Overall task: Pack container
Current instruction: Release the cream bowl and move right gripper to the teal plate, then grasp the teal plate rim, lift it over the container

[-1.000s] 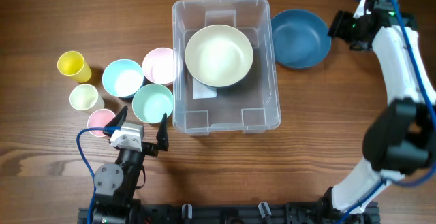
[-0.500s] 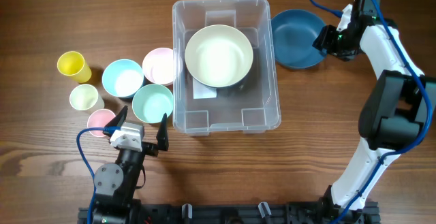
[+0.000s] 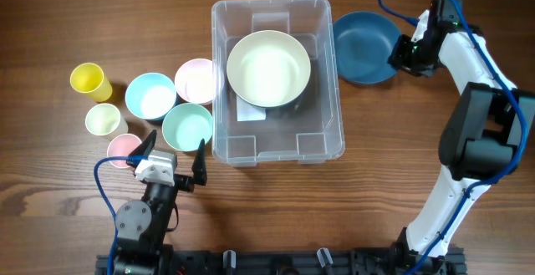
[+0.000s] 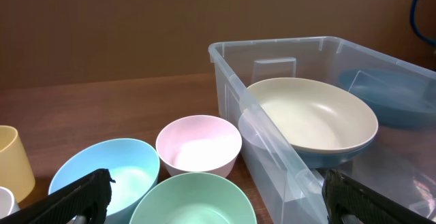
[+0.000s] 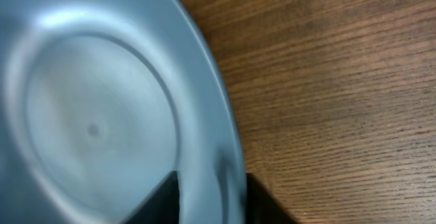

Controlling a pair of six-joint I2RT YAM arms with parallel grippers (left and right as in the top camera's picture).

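1. One wooden table [image 3: 67, 24] carries everything.
2. Mid-table stands the clear container [image 3: 276, 153], open-topped, with a white label on its base.
3. Inside it, toward the far end, a cream bowl [image 3: 268, 68] sits upright.
4. Just right of the container's far corner rests a dark blue bowl [image 3: 359, 45].
5. At that bowl's right edge is the right gripper [image 3: 399, 55]. Its fingers [image 5: 160, 200] stand narrowly apart, one inside the rim and one outside. Whether they pinch it cannot be told.
6. Near left, the left gripper [image 3: 175, 151] has its jaws spread wide and holds nothing.
7. Left of the container cluster a light blue bowl [image 3: 150, 96], a green bowl [image 3: 188, 127] and a pink bowl [image 3: 195, 80].
8. Farther left stand a yellow cup [image 3: 88, 80], a cream cup [image 3: 103, 119] and a pink cup [image 3: 124, 148].
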